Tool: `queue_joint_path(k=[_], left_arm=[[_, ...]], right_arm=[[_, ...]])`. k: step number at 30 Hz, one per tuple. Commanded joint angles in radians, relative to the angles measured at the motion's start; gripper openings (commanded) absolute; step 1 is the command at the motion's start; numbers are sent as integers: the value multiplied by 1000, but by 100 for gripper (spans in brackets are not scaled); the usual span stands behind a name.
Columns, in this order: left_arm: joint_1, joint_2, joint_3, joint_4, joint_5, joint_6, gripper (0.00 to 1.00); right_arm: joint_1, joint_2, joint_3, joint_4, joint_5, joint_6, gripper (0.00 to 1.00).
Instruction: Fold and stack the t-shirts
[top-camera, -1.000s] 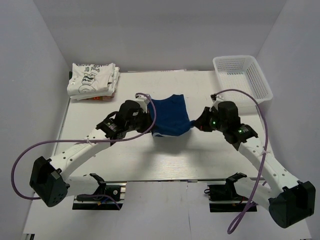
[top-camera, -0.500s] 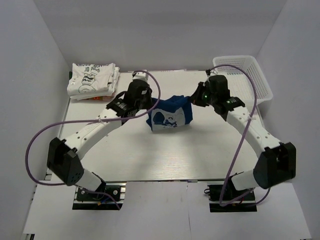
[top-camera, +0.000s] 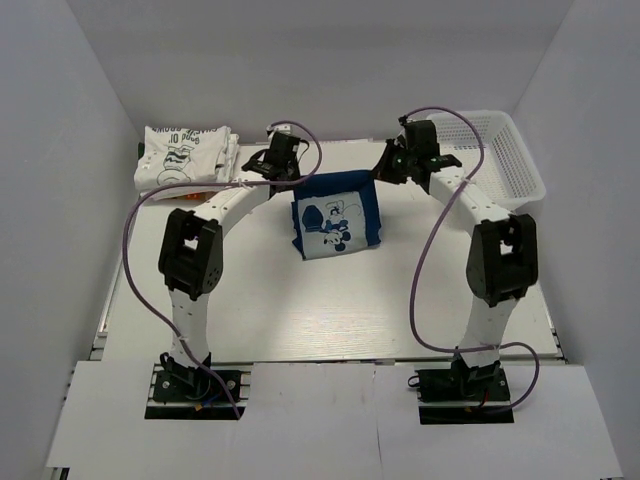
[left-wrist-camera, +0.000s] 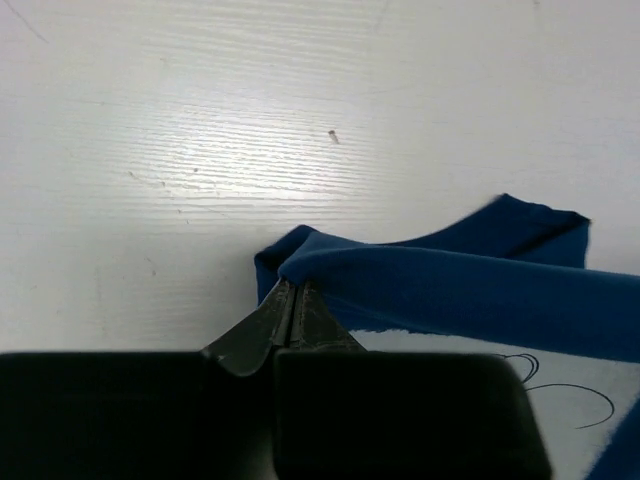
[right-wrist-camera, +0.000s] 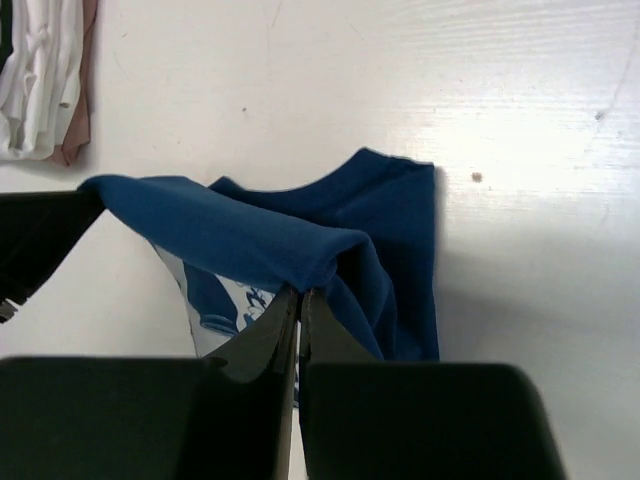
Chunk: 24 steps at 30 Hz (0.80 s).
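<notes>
Navy t-shirt (top-camera: 335, 215), cartoon print up

The 2 arms (top-camera: 235, 198) stretch far forward, left hand (left-wrist-camera: 293, 292) and right hand (right-wrist-camera: 300, 296) each pinched tight.

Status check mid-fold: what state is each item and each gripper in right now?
Dark blue cloth t-shirt with white cartoon print: partly folded, far edge lifted between both grippers.
Stack of white printed t-shirts: folded, far left corner.
White plastic mesh basket: upright, nothing visible inside.
Left gripper: shut on the blue t-shirt's edge.
Right gripper: shut on the blue t-shirt's edge.
</notes>
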Motion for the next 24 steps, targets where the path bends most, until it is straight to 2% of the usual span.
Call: queue_joint_path(k=[1,4,10,12,13,14,16,17,18,19,22,23,24], left_arm=[[37,16,64,-14,28,4,0],[58,94,130,-24,52,4,0],[81,208,228,-46,103,4,0],[94,258,286,-78,103,-8,0],[104,274,306,-107,92,-23,7],[104,288,328,-124,92,-23,17],[126,308,392,-162,92,-36,39],[126,308,406,-194,92,-46,74],[136,308,406,-195,103,-46,93],[137,288,394,-204,114,-46,100],[137,178,256,-135,160,-46,100],[137,109,166,-112,193,-55,100],[126,76,120,-87,215,-56,100]], right_arm=[[-26,101,111,-11,-74,-43,0],[-38,219,183,-48,-95,-39,0],[-63,357,268,-20,-132,-29,0],[-66,402,305,-13,-148,-59,10],[-69,414,340,-20,-163,-68,15],[-69,440,379,-25,-183,-92,26],[-70,470,436,-65,-195,-141,37],[-69,474,475,-82,-201,-151,71],[-66,468,489,-112,-206,-183,90],[-64,459,487,-128,-204,-189,90],[-53,344,344,-87,-209,-195,90],[-52,233,242,-30,-217,-194,90],[-44,199,92,22,-233,-186,90]])
